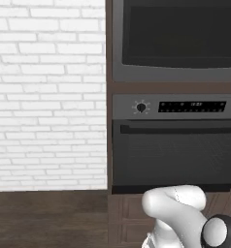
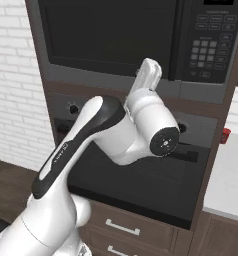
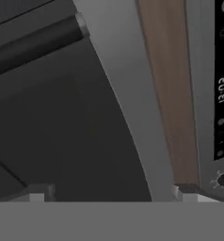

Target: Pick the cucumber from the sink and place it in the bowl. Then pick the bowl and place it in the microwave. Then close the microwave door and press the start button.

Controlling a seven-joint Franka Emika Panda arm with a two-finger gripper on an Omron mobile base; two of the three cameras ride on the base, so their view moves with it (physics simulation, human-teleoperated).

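Hand view shows the jaws standing wide apart with nothing between them, one fingertip (image 3: pixel 38 193) low at the left and the other low at the right. Past them lies the dark glass of the microwave door (image 3: pixel 62 132), then its grey frame, then a wooden strip (image 3: pixel 168 94) and the oven panel (image 3: pixel 221 94) with its lit clock. In the right base view the hand is raised at the lower edge of the microwave (image 2: pixel 111 40), just below the glass and to the left of the keypad (image 2: pixel 209 50). The door looks flush with its frame from both base cameras, so I judge it shut and the step in hand to be the start press. The glass is too dark to tell what sits inside. Which key is start cannot be read at this size; it is probably low on the keypad. To do it well, the jaws should come together first, since spread tips could straddle a key or catch two. The hand should then travel right and up along the front without dragging on the glass, square itself to the panel, and give one short, straight push. The oven (image 1: pixel 175 155) below needs no touch.
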